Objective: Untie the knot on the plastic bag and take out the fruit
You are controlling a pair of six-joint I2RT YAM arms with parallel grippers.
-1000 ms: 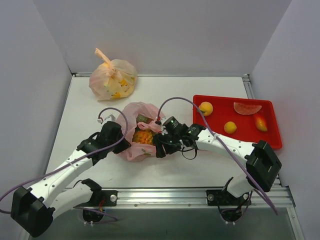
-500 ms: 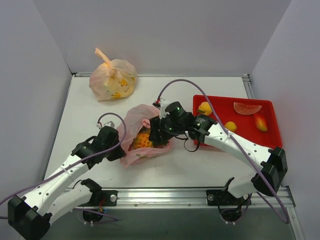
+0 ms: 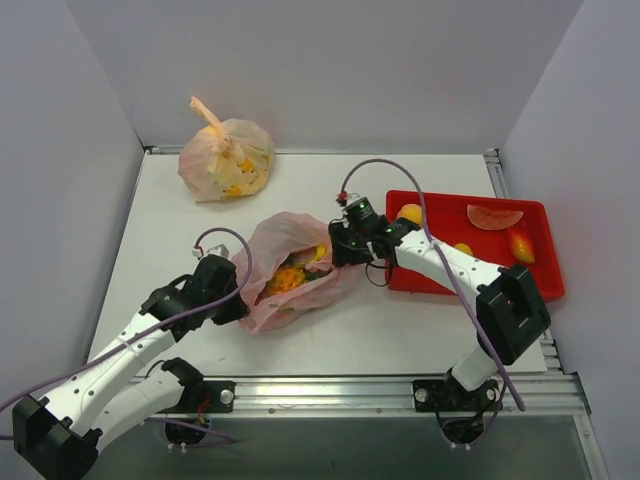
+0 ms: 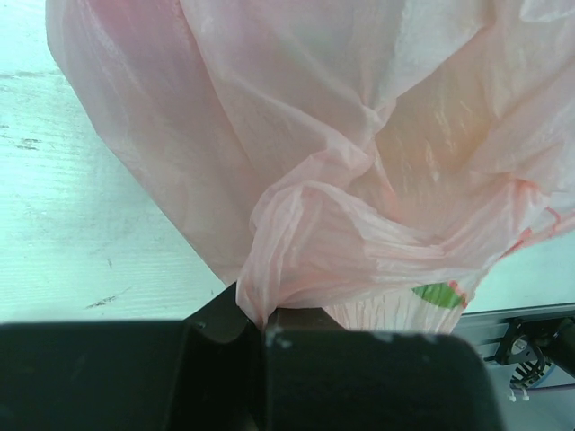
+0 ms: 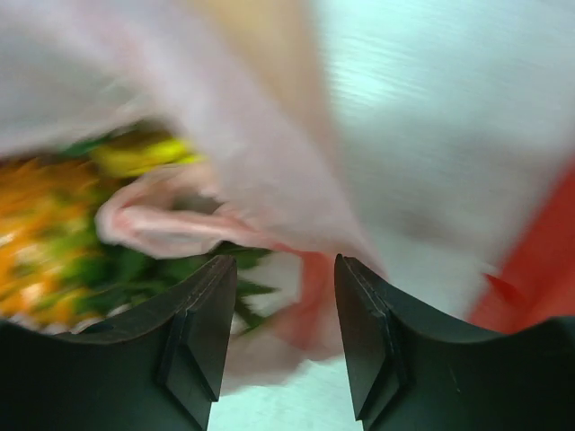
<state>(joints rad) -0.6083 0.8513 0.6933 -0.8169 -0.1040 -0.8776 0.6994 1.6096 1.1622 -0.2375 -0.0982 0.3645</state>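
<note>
The pink plastic bag (image 3: 268, 245) lies open on its side mid-table; no tied knot shows on it. Inside are a spiky orange-yellow pineapple (image 3: 287, 279) and a yellow banana piece (image 3: 320, 253). My left gripper (image 3: 238, 297) is shut on a bunched fold of the bag's near-left edge (image 4: 269, 287). My right gripper (image 3: 340, 250) is open at the bag's right rim. In the right wrist view its jaws (image 5: 286, 269) stand apart with pink plastic (image 5: 252, 180) between and beyond them. Blurred pineapple (image 5: 36, 224) and green leaves (image 5: 126, 269) show to the left.
A paler orange tied bag (image 3: 225, 160) sits at the back left. A red tray (image 3: 540, 270) at the right holds oranges (image 3: 411, 215), a watermelon slice (image 3: 494, 217) and another fruit (image 3: 521, 244). Its edge shows red in the right wrist view (image 5: 530, 269). White walls close in both sides.
My right gripper has moved from the bag's front edge up and right to its right rim near the tray. The bag's mouth has spread wider to the right. My left gripper keeps its hold.
</note>
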